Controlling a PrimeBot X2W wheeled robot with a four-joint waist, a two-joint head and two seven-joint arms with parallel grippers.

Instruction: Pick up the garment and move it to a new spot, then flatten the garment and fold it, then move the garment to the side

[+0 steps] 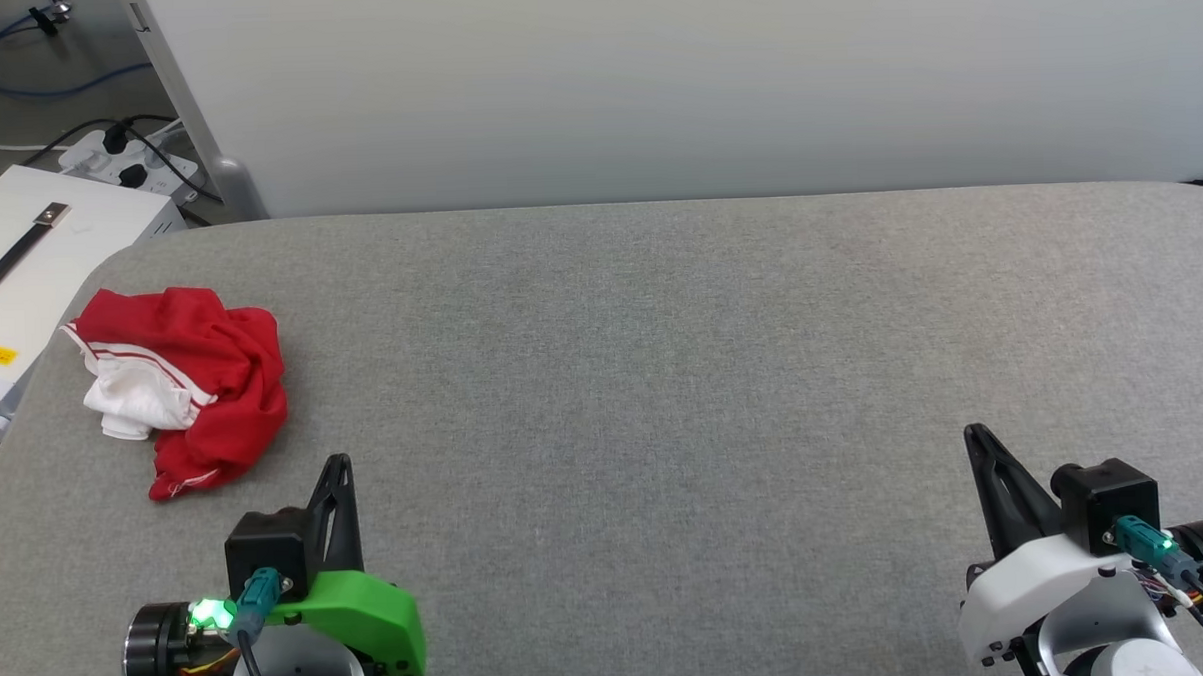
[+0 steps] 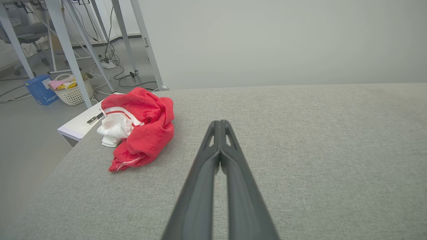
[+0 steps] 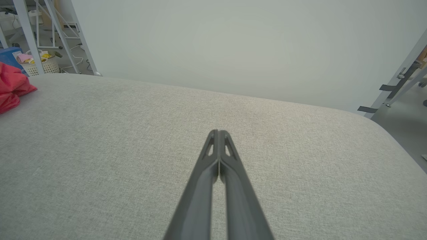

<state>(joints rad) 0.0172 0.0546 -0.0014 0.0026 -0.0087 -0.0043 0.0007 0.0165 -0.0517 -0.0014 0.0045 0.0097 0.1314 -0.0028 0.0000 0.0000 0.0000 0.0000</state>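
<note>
The garment (image 1: 188, 385) lies crumpled in a red and white heap near the left edge of the grey padded table (image 1: 663, 376). In the left wrist view the garment (image 2: 140, 128) sits ahead and to the left of the fingers; a red corner of the garment (image 3: 11, 88) shows at the right wrist view's left edge. My left gripper (image 1: 340, 462) is shut and empty, hovering just right of and nearer than the heap. At the lower right, my right gripper (image 1: 973, 432) is shut with nothing in it, far from the cloth.
A white box (image 1: 19, 278) with a black strap stands off the table's left edge, with a power strip (image 1: 130, 159) and cables on the floor behind. A pale wall panel (image 1: 692, 75) runs along the table's far edge. A laundry basket (image 2: 71, 90) stands on the floor.
</note>
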